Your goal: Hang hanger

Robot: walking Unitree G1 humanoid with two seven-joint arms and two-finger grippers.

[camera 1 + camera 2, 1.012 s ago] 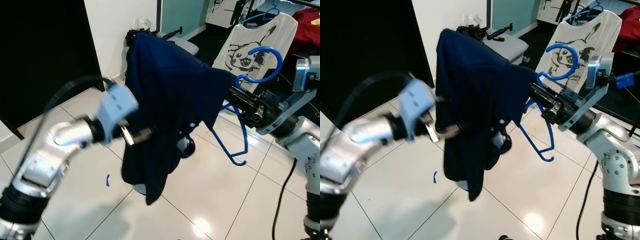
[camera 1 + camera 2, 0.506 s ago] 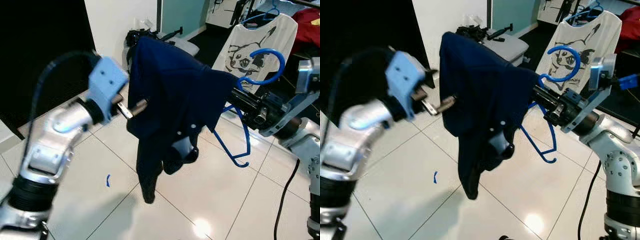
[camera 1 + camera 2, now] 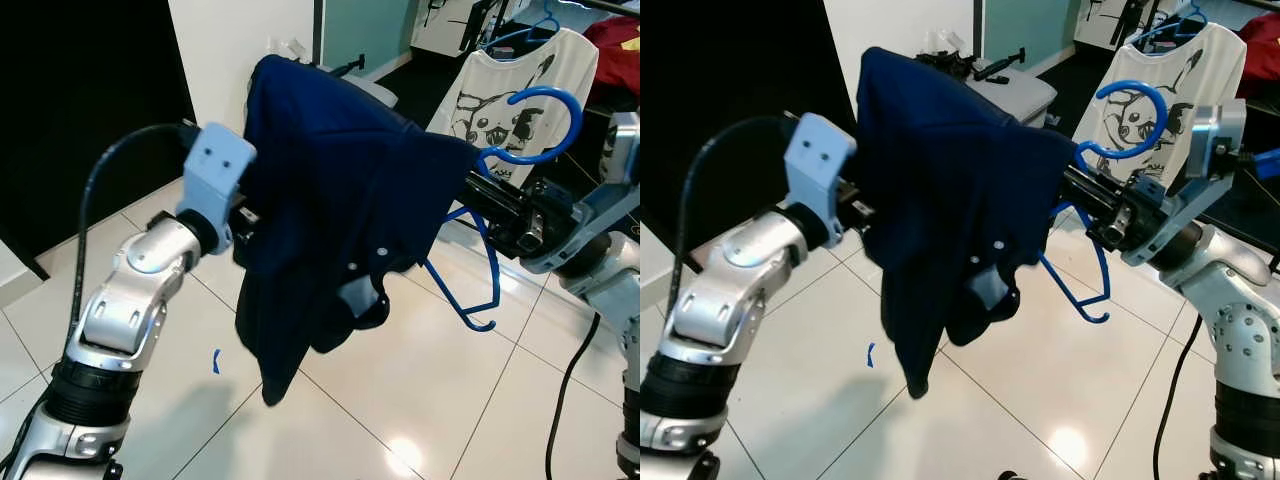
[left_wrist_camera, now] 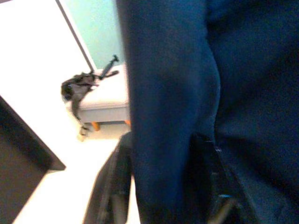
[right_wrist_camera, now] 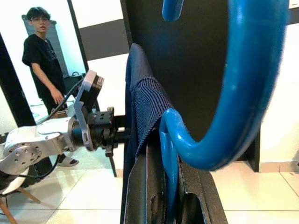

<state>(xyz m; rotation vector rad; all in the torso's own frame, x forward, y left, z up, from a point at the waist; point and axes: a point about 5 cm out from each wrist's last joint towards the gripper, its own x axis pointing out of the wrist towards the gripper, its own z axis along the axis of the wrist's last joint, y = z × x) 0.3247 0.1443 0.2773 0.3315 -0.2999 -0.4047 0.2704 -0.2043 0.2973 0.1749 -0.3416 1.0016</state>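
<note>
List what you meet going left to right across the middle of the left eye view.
Left arm → navy shirt → blue hanger → right end effector with its arm.

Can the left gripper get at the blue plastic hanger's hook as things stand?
Probably not directly. The left gripper sits at the far side of the draped navy shirt, which hangs between it and the blue plastic hanger's hook; the right gripper already holds that end.
</note>
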